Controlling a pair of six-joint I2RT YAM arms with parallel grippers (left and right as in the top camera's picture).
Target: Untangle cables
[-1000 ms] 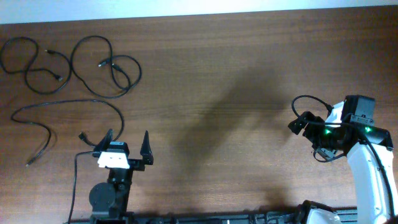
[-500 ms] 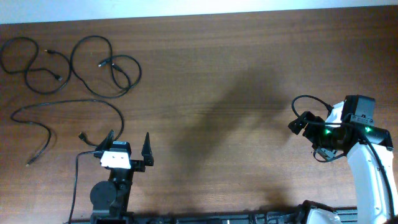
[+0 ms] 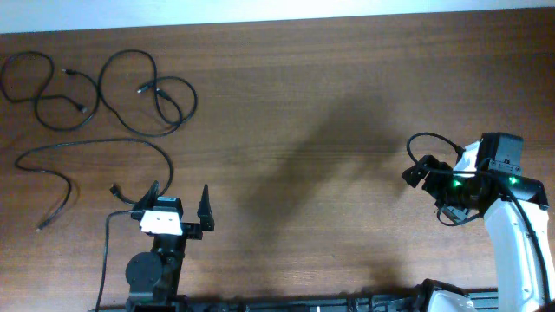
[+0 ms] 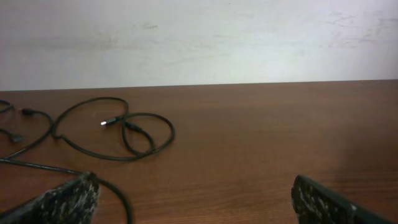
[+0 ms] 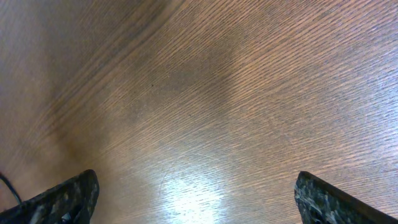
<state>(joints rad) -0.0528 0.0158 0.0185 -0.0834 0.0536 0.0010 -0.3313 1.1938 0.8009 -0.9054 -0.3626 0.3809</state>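
Several thin black cables lie on the brown table at the far left. One loose cable is at the far-left corner. A looped cable lies beside it and also shows in the left wrist view. A long cable curves down to my left gripper's left finger, where it shows in the left wrist view. My left gripper is open and empty, well above the table, its jaws wide apart. My right gripper is open and empty at the far right, with only bare wood between its jaws.
A small plug lies just left of my left gripper. A thicker black wire runs down beside the left arm base. The table's far edge meets a pale wall. The right arm's own wire loops above its wrist.
My left gripper has barely moved since the earliest frame. The cables and the right arm have not moved.
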